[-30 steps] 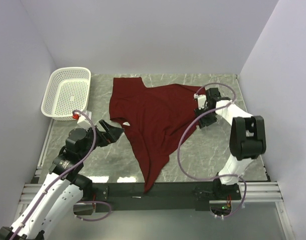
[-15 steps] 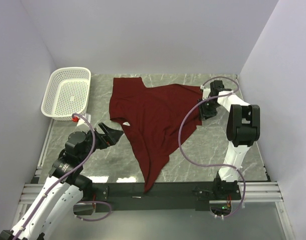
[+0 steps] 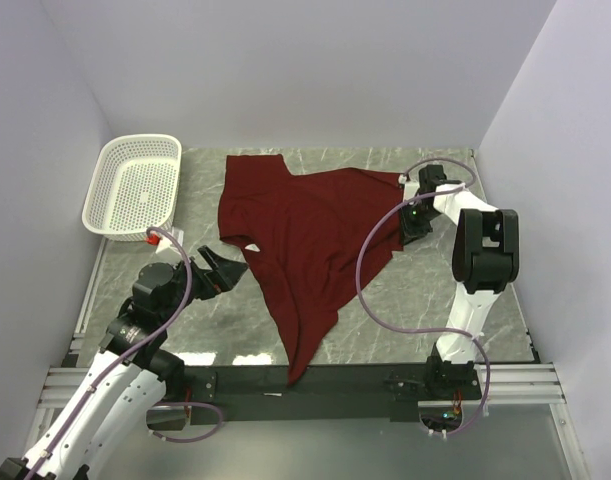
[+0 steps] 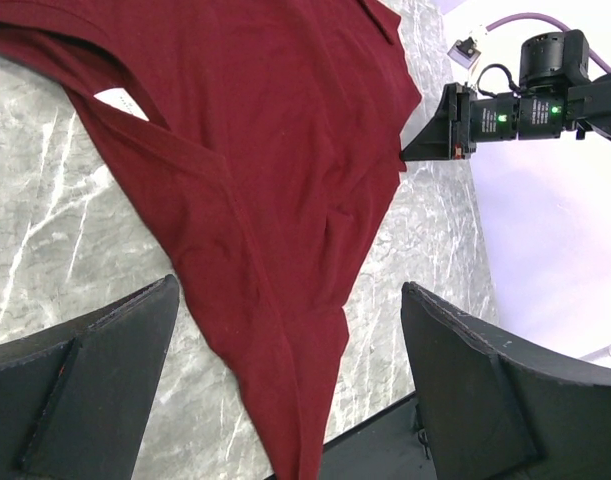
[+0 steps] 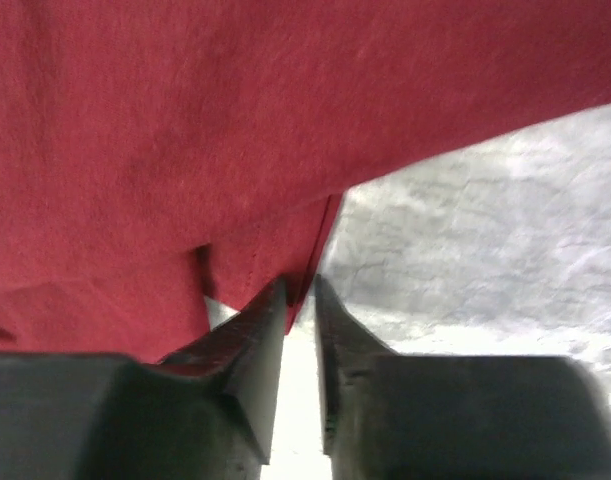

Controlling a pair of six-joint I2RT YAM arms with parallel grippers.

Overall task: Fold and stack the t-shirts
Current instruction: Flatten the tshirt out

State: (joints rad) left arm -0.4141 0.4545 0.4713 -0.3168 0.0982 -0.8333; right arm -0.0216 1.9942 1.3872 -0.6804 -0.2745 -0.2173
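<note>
The maroon t-shirt (image 3: pixel 305 230) lies spread and skewed on the marble table, its white neck label (image 3: pixel 251 246) near the left and a narrow tail reaching the front edge. My right gripper (image 3: pixel 404 220) sits low at the shirt's right edge. In the right wrist view its jaws (image 5: pixel 299 285) stand nearly together with the shirt's hem (image 5: pixel 320 240) pinched between the tips. My left gripper (image 3: pixel 231 268) hovers wide open just left of the collar. In the left wrist view nothing is between its fingers (image 4: pixel 85 390), and the t-shirt (image 4: pixel 265 150) lies on the table beyond them.
A white perforated basket (image 3: pixel 98 200) stands at the back left corner with nothing in it. Purple walls close in the table on three sides. A black rail (image 3: pixel 315 380) runs along the front edge, where the shirt's tail ends.
My right gripper has shifted a little toward the back along the shirt's right edge, and its jaws have narrowed onto the hem. The left arm has barely moved.
</note>
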